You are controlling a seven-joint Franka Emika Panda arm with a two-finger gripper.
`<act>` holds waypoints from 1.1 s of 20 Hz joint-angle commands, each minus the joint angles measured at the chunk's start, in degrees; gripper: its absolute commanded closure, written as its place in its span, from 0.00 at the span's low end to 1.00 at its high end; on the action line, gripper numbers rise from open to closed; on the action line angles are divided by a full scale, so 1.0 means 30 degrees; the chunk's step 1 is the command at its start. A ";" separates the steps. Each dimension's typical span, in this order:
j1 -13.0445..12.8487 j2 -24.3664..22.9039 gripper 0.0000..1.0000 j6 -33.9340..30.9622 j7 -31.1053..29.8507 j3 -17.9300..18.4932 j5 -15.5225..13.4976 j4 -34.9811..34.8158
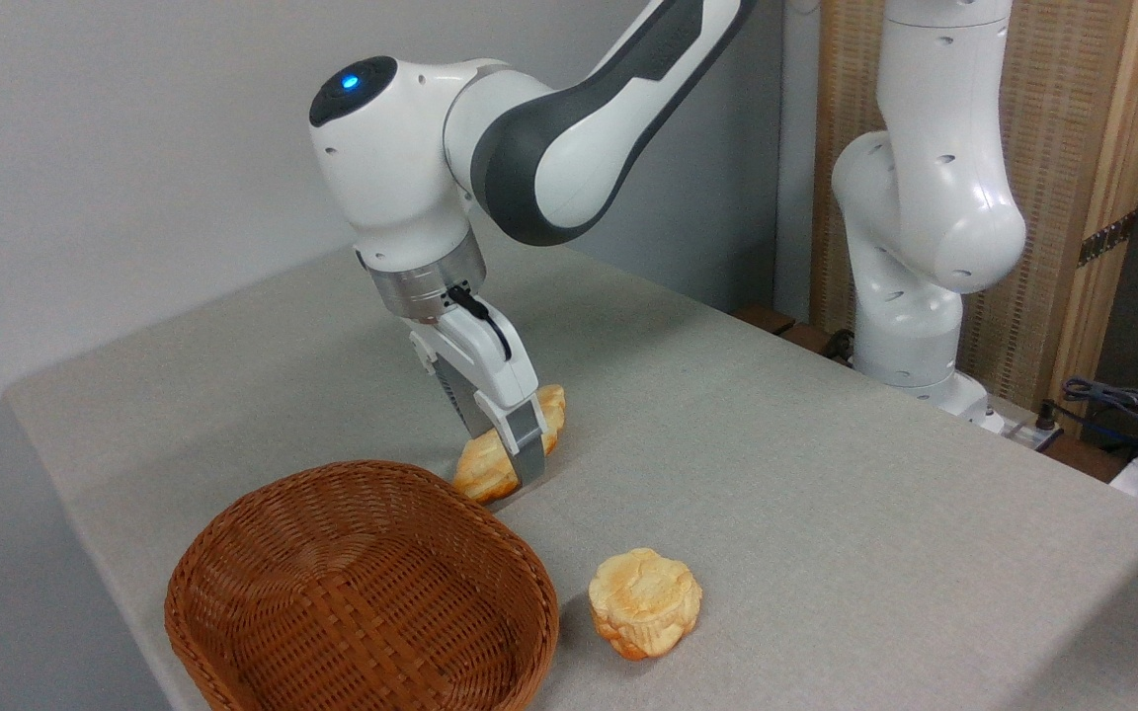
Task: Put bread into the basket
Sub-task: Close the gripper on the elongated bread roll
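So we've got the claw down at table level, tilted with its fingers leaning toward 5 o'clock from the wrist. The bread lies right between the fingers: the near finger crosses in front of its middle, the far finger sits behind it and is mostly hidden. One end of the bread pokes out at about 1 o'clock from the claw, the other, paler end at about 8 o'clock. The fingers are wide open at the bread's two sides, so the claw isn't pinching it, though the far side is hidden from us.

The bread looks to be on the cloth, just outside the basket, near the rim's far edge at roughly 1 o'clock from the basket's middle. We can't tell whether its low end touches the rim or just sits beside it.

A small round bun lies on the table at 3 o'clock from the basket, just beside its wall and well apart from the claw. The arm's base stands at the table's far right edge.
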 commanded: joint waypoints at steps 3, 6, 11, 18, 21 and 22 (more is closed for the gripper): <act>-0.0745 0.0327 0.00 0.0731 -0.0445 0.0123 -0.0215 -0.0024; -0.0891 0.0327 0.00 0.0761 -0.0504 0.0094 -0.0216 0.0005; -0.0980 0.0327 0.55 0.1286 -0.0416 -0.0023 -0.0187 0.0005; -0.0980 0.0356 0.76 0.1464 -0.0270 -0.0140 -0.0187 0.0005; -0.0980 0.0356 0.75 0.1493 -0.0241 -0.0140 -0.0187 0.0005; -0.0980 0.0356 0.75 0.1522 -0.0240 -0.0140 -0.0158 0.0005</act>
